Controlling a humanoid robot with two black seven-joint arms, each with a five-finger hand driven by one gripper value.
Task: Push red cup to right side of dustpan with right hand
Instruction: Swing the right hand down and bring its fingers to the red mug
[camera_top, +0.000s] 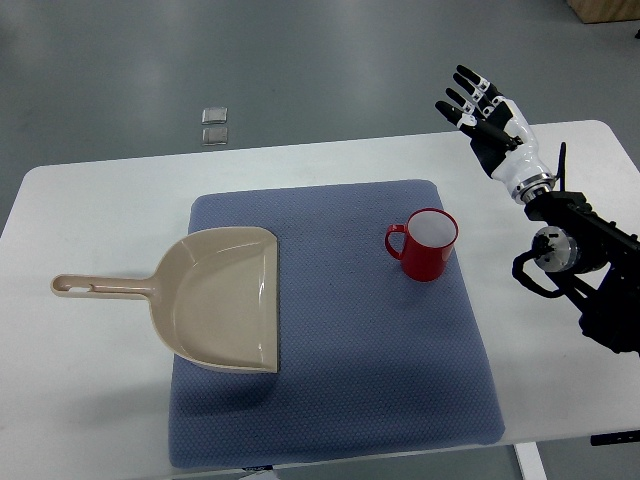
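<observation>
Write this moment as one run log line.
right hand: open, raised, off cup | red cup: upright on mat, right of dustpan, apart | left: unseen

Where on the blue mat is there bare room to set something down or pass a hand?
Bare mat lies between the dustpan and the red cup, and across the whole near strip below both. The white table is bare left of the mat below the dustpan handle, and right of the cup. It is tighter at the far right, where the right hand is raised.
</observation>
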